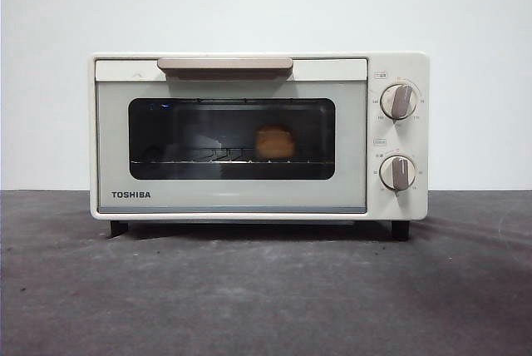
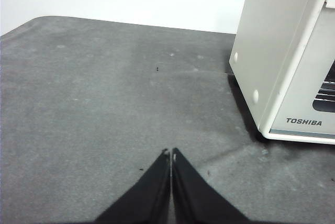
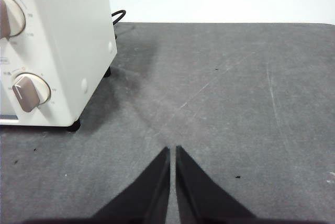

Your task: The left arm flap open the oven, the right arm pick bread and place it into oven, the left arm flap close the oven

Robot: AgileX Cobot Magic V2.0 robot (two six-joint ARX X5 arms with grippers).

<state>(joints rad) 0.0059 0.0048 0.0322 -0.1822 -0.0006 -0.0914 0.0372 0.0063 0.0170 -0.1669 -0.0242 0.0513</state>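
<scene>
The left end effector point(image 2: 171, 153) hangs over the bare gray worktop point(image 2: 104, 109). Its two black jaws are pressed together and hold nothing. The oven point(image 2: 277, 62) stands ahead of it and off to one side, well apart from its tip — only a cream corner with the TOSHIBA name shows in the left wrist view.

In the front view the oven point(image 1: 258, 135) sits in the middle of the worktop point(image 1: 266, 289) on its black feet. Its door is shut, and the beige handle point(image 1: 224, 65) runs along the top of the door. Behind the dark glass window point(image 1: 191, 135) the bread point(image 1: 274, 142) rests on the wire rack point(image 1: 179, 159), a bit right of the window's middle. Two beige knobs point(image 1: 399, 101) sit one above the other on the oven's right side.

The right end effector point(image 3: 172, 150) also hangs over bare worktop — its jaws are closed with just a thin slit between them, gripping nothing. The oven's knob side point(image 3: 57, 46) is ahead of it and off to one side, not touching. A black cable point(image 3: 118, 15) peeks out behind the oven.
</scene>
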